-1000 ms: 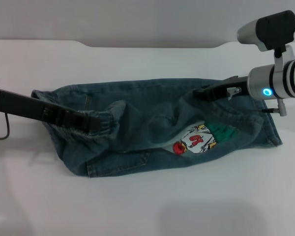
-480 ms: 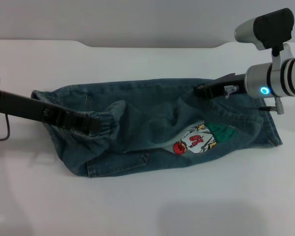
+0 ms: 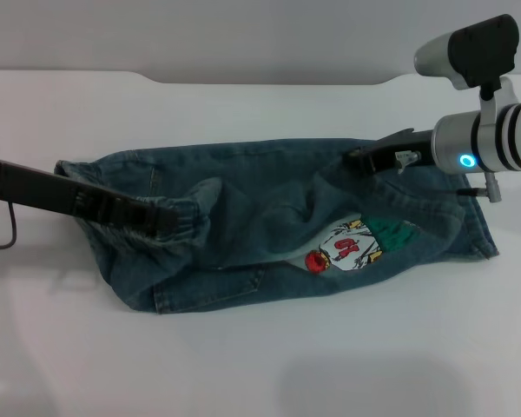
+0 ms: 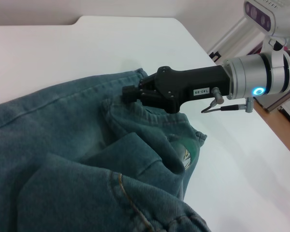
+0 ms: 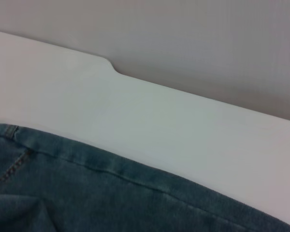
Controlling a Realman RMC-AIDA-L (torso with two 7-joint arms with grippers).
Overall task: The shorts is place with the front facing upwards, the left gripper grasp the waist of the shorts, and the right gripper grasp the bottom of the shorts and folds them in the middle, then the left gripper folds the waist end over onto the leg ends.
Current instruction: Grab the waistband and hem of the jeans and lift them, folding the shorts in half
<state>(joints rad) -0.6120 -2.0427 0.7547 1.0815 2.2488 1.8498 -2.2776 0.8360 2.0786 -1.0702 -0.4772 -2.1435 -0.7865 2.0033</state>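
The blue-green denim shorts [image 3: 243, 234] lie folded lengthwise on the white table, with the cartoon patch [image 3: 347, 248] facing up. Their gathered waist [image 3: 198, 207] is at the left and the leg ends [image 3: 486, 233] at the right. My left gripper [image 3: 172, 217] is raised over the left end, shut on the bunched waist, which rises in a ridge around its tip. My right gripper [image 3: 354, 159] is closing on the denim just inside its far edge. In the left wrist view the right gripper [image 4: 128, 93] has its tip at a raised fold of the shorts [image 4: 63, 145].
The white table [image 3: 243, 356] reaches well past the shorts toward me and to the far side. Its far edge with a notched corner [image 5: 111, 65] lies behind the denim edge [image 5: 111, 166]. The right arm's camera pod [image 3: 473, 48] stands above its wrist.
The right gripper has risen a little and drawn slightly to the left while closing. The left gripper and the shorts have stayed as they were.
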